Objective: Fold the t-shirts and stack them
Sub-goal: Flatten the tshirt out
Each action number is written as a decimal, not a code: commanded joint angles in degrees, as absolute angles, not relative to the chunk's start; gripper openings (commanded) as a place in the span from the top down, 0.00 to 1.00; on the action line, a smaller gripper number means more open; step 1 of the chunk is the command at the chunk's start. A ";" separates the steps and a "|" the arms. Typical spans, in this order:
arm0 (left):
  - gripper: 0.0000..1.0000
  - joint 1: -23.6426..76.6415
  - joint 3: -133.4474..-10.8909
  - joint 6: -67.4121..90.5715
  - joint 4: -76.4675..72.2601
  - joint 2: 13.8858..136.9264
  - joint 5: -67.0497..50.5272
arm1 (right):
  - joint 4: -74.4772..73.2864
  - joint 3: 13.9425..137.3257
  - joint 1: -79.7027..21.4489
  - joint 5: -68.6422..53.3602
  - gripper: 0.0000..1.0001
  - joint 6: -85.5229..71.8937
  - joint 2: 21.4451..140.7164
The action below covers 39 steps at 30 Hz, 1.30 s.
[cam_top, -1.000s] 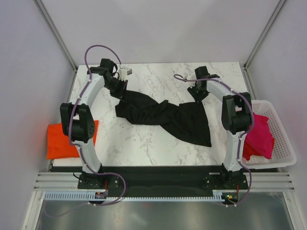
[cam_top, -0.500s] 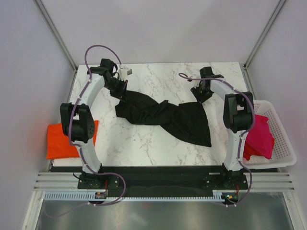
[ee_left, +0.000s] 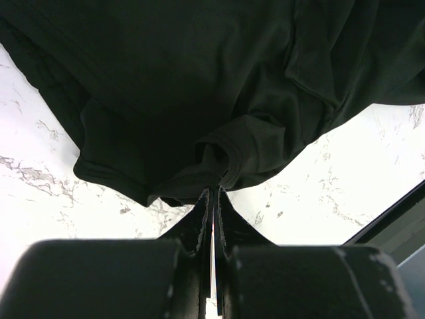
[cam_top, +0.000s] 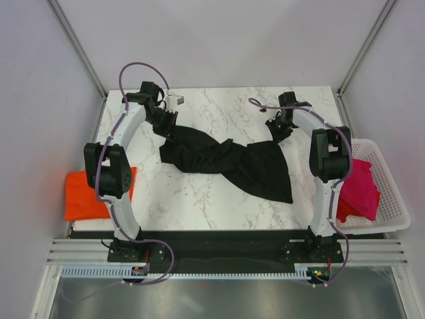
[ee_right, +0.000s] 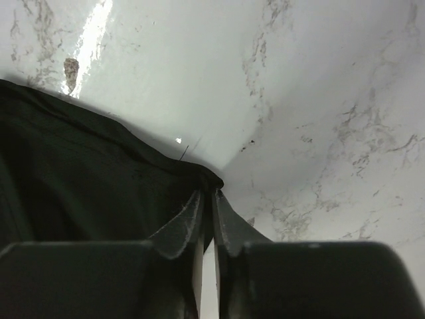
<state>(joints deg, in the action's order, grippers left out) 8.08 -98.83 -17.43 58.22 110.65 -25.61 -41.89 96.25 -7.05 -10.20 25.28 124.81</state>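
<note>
Black t-shirt point(cam_top: 229, 159): I see it lying crumpled across the middle of the counter point(cam_top: 219, 109), running from far left down to near right.
Left claw point(ee_left: 212, 199): pressed together on a bunched fold at the shirt's far-left end. The rest of the cloth spreads away from my fingertips over the marble.
Right claw point(ee_right: 207, 198): fingers closed to a thin slit, pinching the shirt's far-right corner right at the tips. The cloth lies to the left of it in the wrist view.
Span: the shirt runs loose and wrinkled between the two claws.
Orange t-shirt point(cam_top: 80, 196): flat at the counter's left edge, beside the left arm point(cam_top: 109, 166) — well apart from both claws.
Magenta-pink t-shirt point(cam_top: 358, 189): heaped in the white basket point(cam_top: 393, 199) on the right, just beside the right arm point(cam_top: 329, 159).
</note>
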 commanded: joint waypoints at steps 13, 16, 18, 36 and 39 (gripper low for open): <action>0.98 7.82 -117.90 -21.09 58.45 105.73 -18.11 | -40.18 115.30 -6.33 -2.82 1.00 33.12 111.03; 0.98 7.56 -126.89 -21.01 58.36 105.21 -16.70 | -37.89 118.82 -6.42 -0.53 1.00 34.10 106.90; 0.98 7.56 -131.54 -21.01 58.01 104.68 -15.74 | -36.48 118.48 -6.42 -0.35 1.00 34.10 104.43; 0.98 6.85 -102.18 -23.64 49.39 87.17 -13.09 | -32.41 83.07 -6.33 1.23 1.00 30.41 83.81; 0.98 6.77 -96.08 -22.94 50.01 92.69 -15.72 | -37.07 85.07 -6.42 -1.83 1.00 27.34 93.47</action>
